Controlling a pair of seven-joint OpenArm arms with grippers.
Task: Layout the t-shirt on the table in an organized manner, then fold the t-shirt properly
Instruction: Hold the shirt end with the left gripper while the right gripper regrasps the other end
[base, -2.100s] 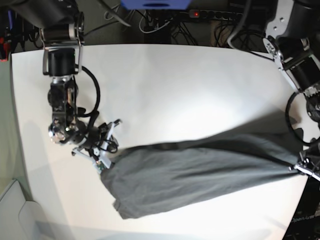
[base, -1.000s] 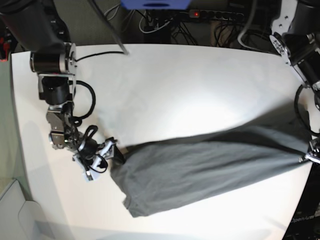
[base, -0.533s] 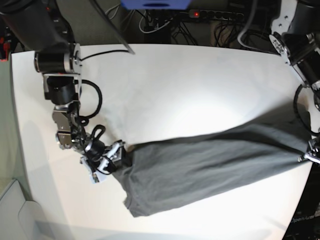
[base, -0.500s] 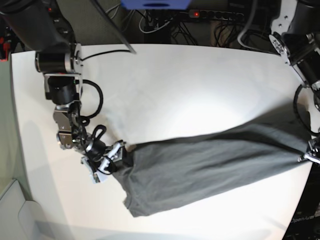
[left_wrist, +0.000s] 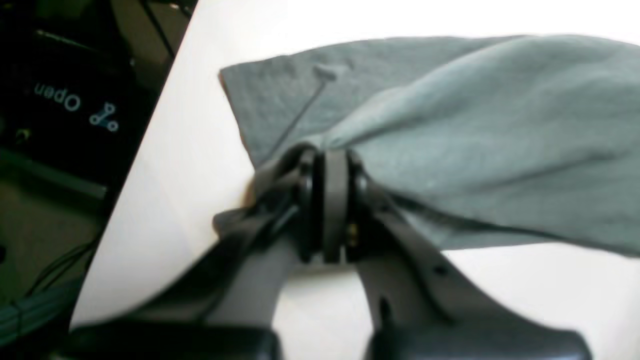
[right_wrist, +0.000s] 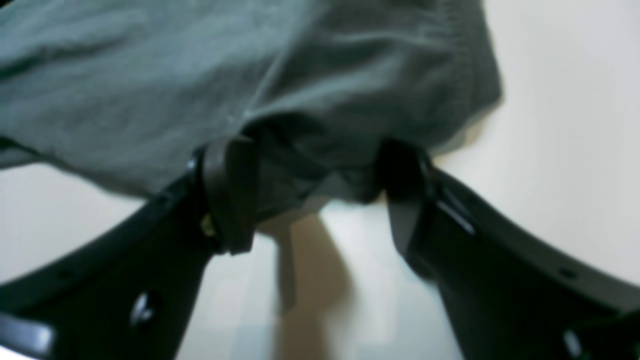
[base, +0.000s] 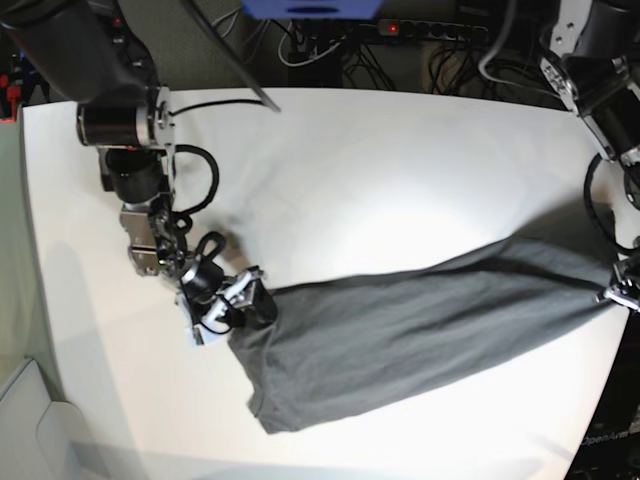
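Tabletop (base: 330, 170): white, smooth, rounded corners; most of its surface bare and brightly lit.

T-shirt (base: 420, 330): dark grey cloth, stretched in a long band across the near half of the tabletop, from the left-centre of the base view to the right edge. The wider end lies bunched toward the lower left; the other end narrows to a point at the right edge. It rests on the tabletop along most of its length.

Left end effector (left_wrist: 327, 200): at the right edge of the base view, where it shows at (base: 622, 292). Its jaws are pressed together with a gathered corner of the t-shirt pinched between them; in the wrist view the cloth fans out from the pinch point, one flat flap lying on the tabletop beyond it.

Right end effector (right_wrist: 320, 200): on the left side of the base view, at the bunched end of the t-shirt (base: 235, 303). Its jaws stand wide apart, one finger (right_wrist: 230, 195) at each side of a fold of the cloth's edge; the cloth hangs between them. Whether the fingers touch it cannot be told, as the wrist view is blurred.

Cables and a power strip (base: 430, 30): on the dark floor beyond the far edge of the tabletop.
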